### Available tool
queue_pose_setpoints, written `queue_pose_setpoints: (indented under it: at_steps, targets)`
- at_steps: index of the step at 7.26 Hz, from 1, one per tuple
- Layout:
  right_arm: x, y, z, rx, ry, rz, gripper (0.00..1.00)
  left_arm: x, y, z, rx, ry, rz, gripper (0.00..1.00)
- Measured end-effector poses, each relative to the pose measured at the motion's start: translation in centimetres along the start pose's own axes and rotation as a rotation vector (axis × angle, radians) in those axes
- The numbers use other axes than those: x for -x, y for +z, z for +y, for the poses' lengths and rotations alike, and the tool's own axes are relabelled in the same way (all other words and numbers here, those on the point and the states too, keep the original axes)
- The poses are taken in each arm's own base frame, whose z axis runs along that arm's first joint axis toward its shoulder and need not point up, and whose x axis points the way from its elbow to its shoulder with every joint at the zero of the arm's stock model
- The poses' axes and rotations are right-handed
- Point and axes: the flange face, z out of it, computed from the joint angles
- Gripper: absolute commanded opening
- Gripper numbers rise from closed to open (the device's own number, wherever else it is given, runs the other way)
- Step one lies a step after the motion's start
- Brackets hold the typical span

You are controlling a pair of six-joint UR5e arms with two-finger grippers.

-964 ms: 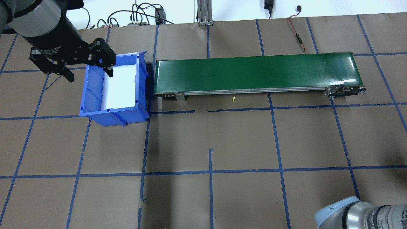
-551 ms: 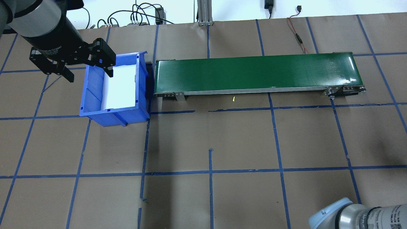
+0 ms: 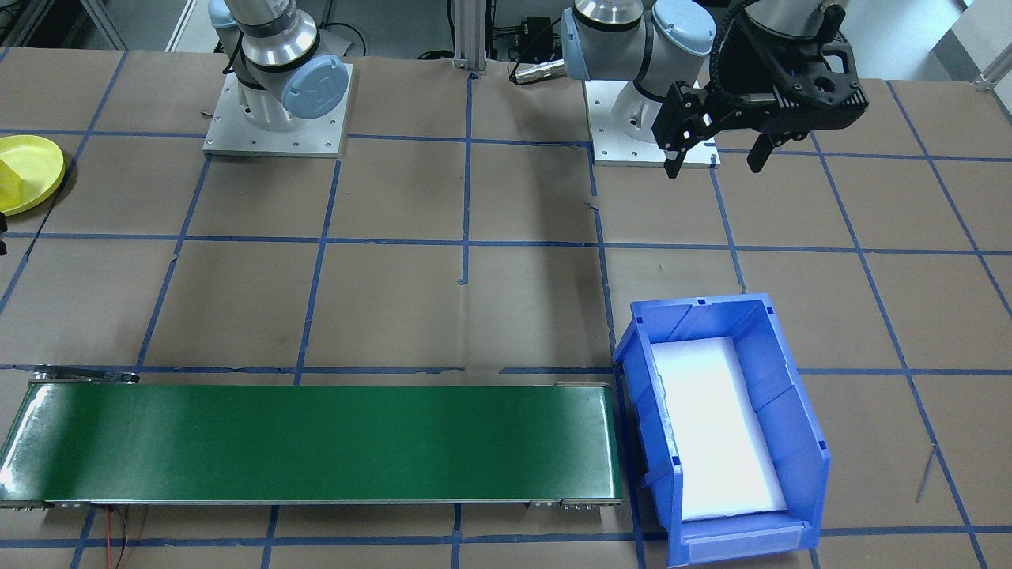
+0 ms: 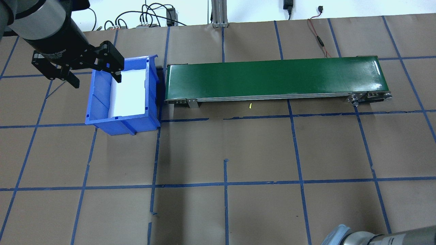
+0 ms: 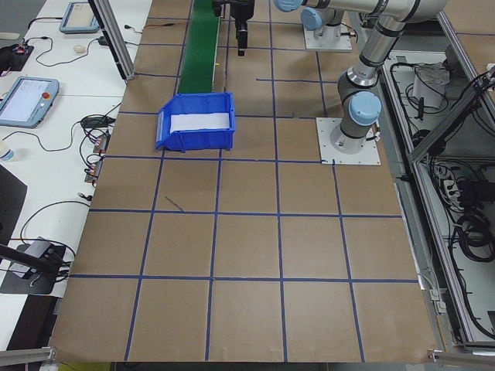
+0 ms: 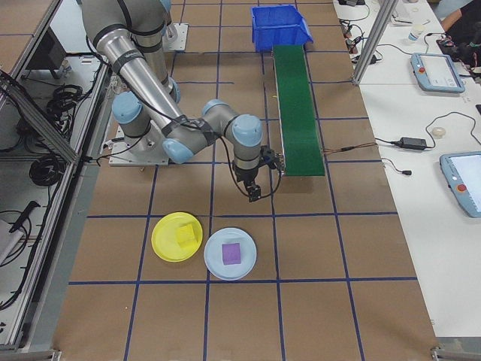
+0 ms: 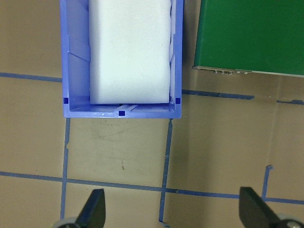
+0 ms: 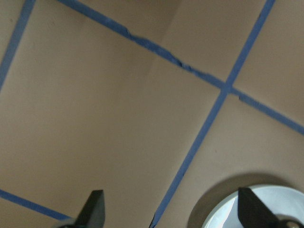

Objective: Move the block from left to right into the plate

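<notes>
Sliding further out of the overhead view's lower right corner, only the right arm has moved. At upper left the left end effector (image 4: pixel 93 73) holds its place, fingers apart, empty, above the blue bin (image 4: pixel 123 97). At lower left of the right-side view, the yellow block (image 6: pixel 185 235) lies in the yellow plate (image 6: pixel 163 242); the right end effector (image 6: pixel 254 192), fingers apart, empty, hangs above the worktop (image 6: pixel 316 248).

A brown table (image 4: pixel 259 149) gridded with blue tape. At upper left, the left gripper (image 4: pixel 93 76), fingers spread and empty, hangs over a blue bin (image 4: pixel 102 117) (white pad inside). Just beside the bin lies a long green conveyor belt (image 4: pixel 276 76).
</notes>
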Motion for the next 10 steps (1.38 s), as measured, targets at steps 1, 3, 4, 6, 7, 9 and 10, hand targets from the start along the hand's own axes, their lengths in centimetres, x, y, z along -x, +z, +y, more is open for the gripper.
queue_pose_setpoints:
  at_steps: [1, 3, 4, 6, 7, 9, 10]
  targets:
    - [1.6, -1.3, -3.0, -0.014, -0.013, 0.020, 0.97, 0.0, 0.0, 0.0, 0.000, 0.001, -0.001, 1.00]
    - [5.0, -2.9, -8.0, -0.033, 0.011, 0.025, 0.97, 0.0, 0.0, 0.0, 0.001, 0.001, -0.001, 1.00]
    - [7.1, -4.1, -10.3, -0.041, 0.020, 0.023, 0.97, 0.0, 0.0, 0.0, 0.001, 0.001, -0.001, 1.00]
    - [12.0, -6.6, -13.9, -0.052, 0.098, 0.007, 0.98, 0.0, 0.0, 0.1, 0.001, 0.000, -0.002, 1.00]
    - [15.1, -8.3, -15.5, -0.067, 0.122, 0.010, 0.99, 0.0, 0.0, 0.1, 0.000, 0.000, -0.002, 1.00]
    - [21.4, -12.6, -17.9, -0.081, 0.187, 0.002, 0.99, 0.0, -0.1, 0.1, 0.000, 0.001, -0.003, 1.00]
    - [23.7, -15.1, -18.7, -0.070, 0.217, -0.010, 0.99, 0.0, -0.1, 0.1, 0.001, 0.001, -0.003, 1.00]
